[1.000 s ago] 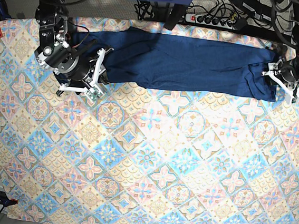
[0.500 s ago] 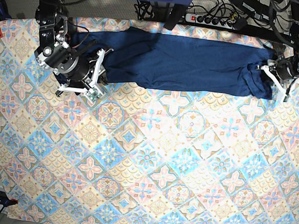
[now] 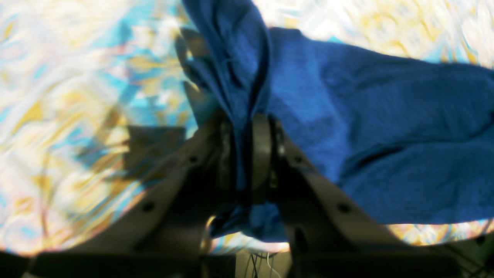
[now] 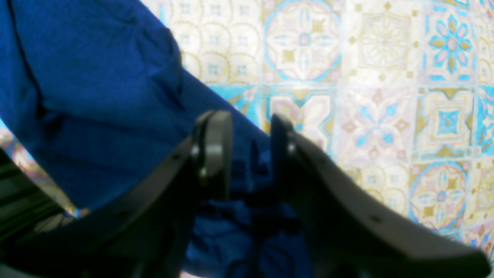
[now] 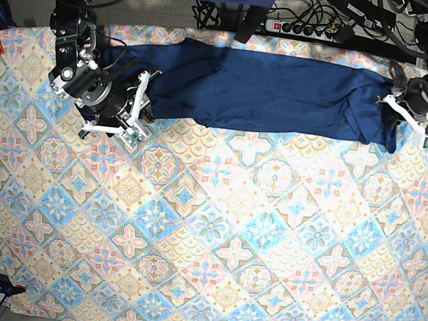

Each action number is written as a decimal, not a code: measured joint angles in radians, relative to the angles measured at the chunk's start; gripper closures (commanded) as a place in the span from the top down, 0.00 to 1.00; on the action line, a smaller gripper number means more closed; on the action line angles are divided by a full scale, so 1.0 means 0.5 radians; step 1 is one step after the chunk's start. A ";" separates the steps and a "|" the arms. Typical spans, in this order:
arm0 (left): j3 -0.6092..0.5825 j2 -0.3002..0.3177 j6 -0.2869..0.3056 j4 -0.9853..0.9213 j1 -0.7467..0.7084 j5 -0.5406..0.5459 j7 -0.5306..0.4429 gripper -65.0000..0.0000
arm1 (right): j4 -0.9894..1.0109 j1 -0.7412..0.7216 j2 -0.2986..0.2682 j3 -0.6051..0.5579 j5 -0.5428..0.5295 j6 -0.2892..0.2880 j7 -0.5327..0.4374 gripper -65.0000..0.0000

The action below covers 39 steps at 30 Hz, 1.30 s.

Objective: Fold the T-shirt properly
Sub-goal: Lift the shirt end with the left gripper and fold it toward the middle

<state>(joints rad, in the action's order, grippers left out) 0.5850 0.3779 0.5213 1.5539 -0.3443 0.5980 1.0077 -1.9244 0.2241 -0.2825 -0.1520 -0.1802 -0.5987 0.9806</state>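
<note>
While the dark navy blue knit T-shirt (image 5: pixel 266 93) lies along the frame's top | left gripper (image 3: pixel 247 154) pinches its end | right gripper (image 4: pixel 251 150) hovers above fabric, jaws parted | step: securing one end | next: left carries its end toward the middle.

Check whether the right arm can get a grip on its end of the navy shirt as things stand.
Probably yes. The right gripper sits at the navy shirt edge on the patterned tablecloth, jaws parted with fabric below them, nothing blocking. The left gripper already pinches the other end.
</note>
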 measured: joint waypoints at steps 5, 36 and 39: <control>0.120 0.076 -0.002 0.000 0.022 -0.002 -0.002 0.00 | 0.000 -0.001 0.000 0.000 0.001 0.001 0.000 0.27; -0.565 -0.598 -0.204 0.494 0.093 -0.014 0.215 0.00 | 0.000 0.001 -0.113 0.639 -0.456 0.005 0.006 0.27; -0.677 -0.607 -0.271 0.491 0.095 -0.015 0.227 0.00 | 0.000 0.001 -0.132 0.745 -0.540 0.002 0.008 0.27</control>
<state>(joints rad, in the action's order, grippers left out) 0.2466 0.0746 0.3859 1.7996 -0.2966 0.5903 1.1210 -1.9244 0.2245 -0.3485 0.2203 -0.4503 -0.5980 0.9844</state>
